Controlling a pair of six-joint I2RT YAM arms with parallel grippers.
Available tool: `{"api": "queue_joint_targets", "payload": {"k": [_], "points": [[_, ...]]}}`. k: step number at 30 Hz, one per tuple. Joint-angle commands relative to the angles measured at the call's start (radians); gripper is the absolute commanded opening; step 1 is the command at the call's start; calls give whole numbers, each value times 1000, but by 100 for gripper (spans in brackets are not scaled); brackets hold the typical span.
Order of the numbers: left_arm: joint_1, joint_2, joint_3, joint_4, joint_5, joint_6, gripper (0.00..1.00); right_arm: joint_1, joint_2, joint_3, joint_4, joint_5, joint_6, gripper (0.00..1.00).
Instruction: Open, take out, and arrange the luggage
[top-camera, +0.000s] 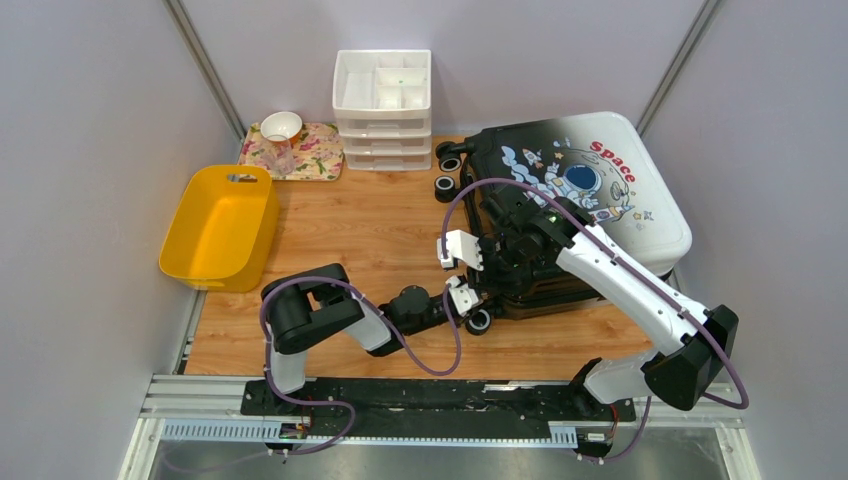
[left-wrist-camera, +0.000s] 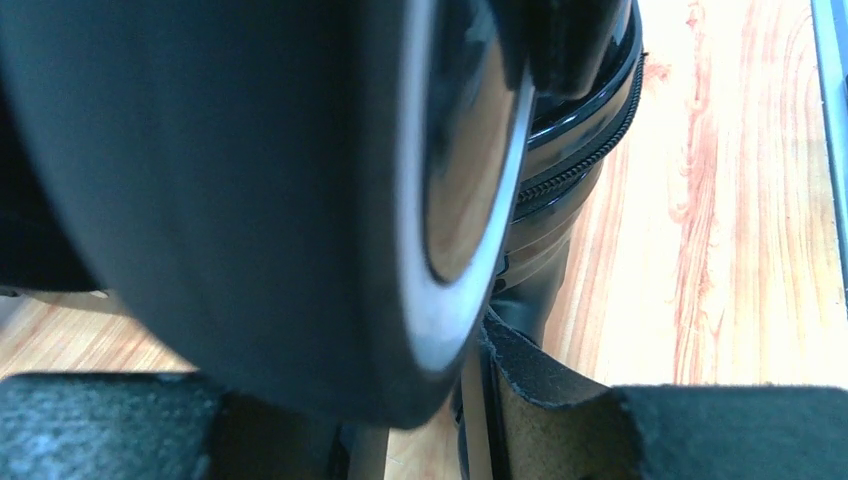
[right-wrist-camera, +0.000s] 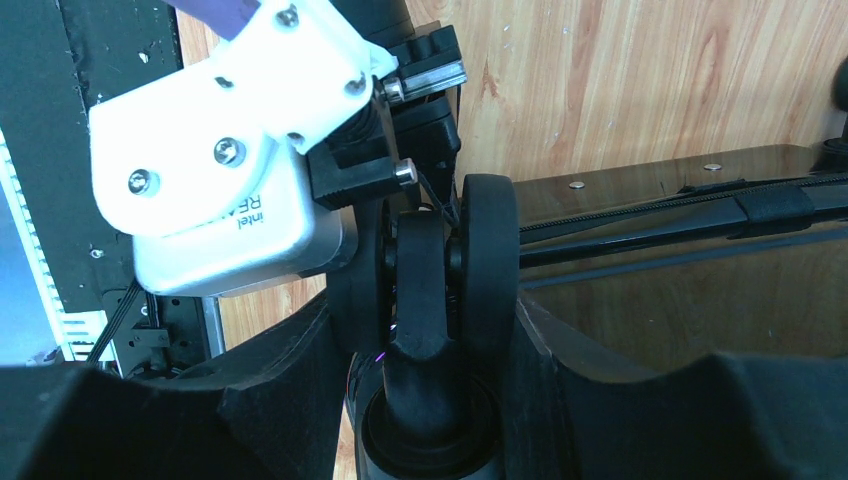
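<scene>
luggage (top-camera: 575, 200): one piece, lying flat on the right half of the desk (top-camera: 380, 230), astronaut print facing up, far end close to the back wall. black wheels at its left end. near-left caster (right-wrist-camera: 440, 280): twin-wheel type, seen close up in both wrist views. zipper (left-wrist-camera: 585, 160): running between the shell halves just beside that wheel.

left end effector (left-wrist-camera: 420, 400): low over the desk at the near-left corner of the luggage, fingers (left-wrist-camera: 100, 425) apart with the wheel looming between them. contact with the wheel not determinable.

right end effector (right-wrist-camera: 425, 350): reaching in at the same corner, fingers (right-wrist-camera: 640, 420) spread to either side of the caster. gripping or merely straddling not determinable.

obstructions:
- both arms crowded at one corner.
- left wrist camera housing (right-wrist-camera: 200, 190) just beside the caster, directly ahead of the right end effector.
- right forearm lying across the near part of the shell.
- purple cables (top-camera: 505, 181) looping over the shell and the desk.

surroundings, counted:
- one yellow bin (top-camera: 220, 225) at the left edge of the desk, well apart from the luggage.
- one white drawer organizer (top-camera: 383, 110) at the back, three drawers under a divided top tray, near the far wheels.
- one floral tray (top-camera: 315, 152) just left of the organizer.
- one white bowl (top-camera: 281, 124) and one clear cup (top-camera: 282, 158) on that tray.
- two arms, two end effectors.
</scene>
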Motion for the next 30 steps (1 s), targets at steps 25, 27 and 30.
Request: {"api": "queue_joint_targets", "payload": {"k": [25, 27, 30], "points": [[89, -80, -73, 347, 9, -209, 0, -10, -83, -39, -111, -70, 91, 0], [106, -80, -77, 345, 17, -262, 0, -10, -91, -42, -114, -75, 86, 0], [144, -76, -77, 339, 32, -318, 0, -10, -105, -53, -119, -87, 74, 0]]}}
